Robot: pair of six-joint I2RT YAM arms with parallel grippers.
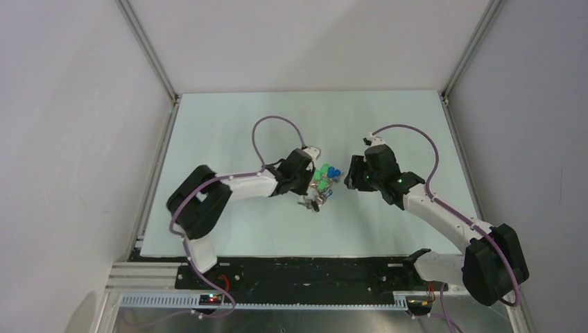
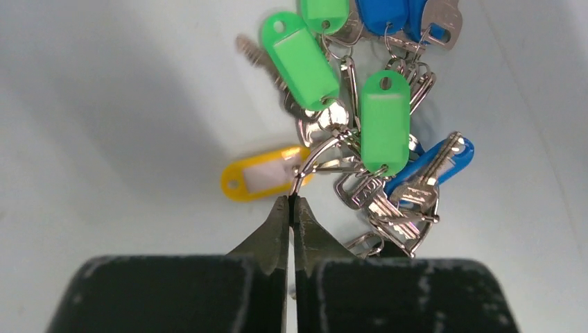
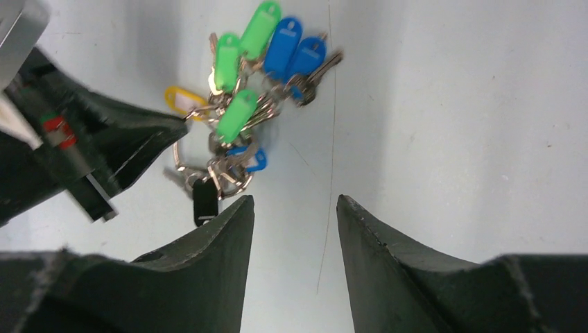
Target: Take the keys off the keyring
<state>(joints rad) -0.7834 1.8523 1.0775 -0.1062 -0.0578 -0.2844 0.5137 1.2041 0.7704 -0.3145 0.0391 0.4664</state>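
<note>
The keys (image 1: 324, 182) lie bunched on the pale table between my two grippers, metal blades with green, blue, yellow and black plastic tags. In the left wrist view the keys (image 2: 405, 201) spread to the right of the fingertips, and the thin silver keyring (image 2: 310, 158) curves down into them. My left gripper (image 2: 292, 202) is shut, pinching that wire at its very tip. My right gripper (image 3: 295, 202) stands open just short of the bunch (image 3: 239, 114), with nothing between its fingers. The left gripper's fingers (image 3: 132, 139) reach in from the bottom of that view.
The pale table mat (image 1: 229, 132) is walled by grey panels on both sides and at the back. A dark base rail (image 1: 298, 274) runs along the near edge. Purple cables loop above both arms.
</note>
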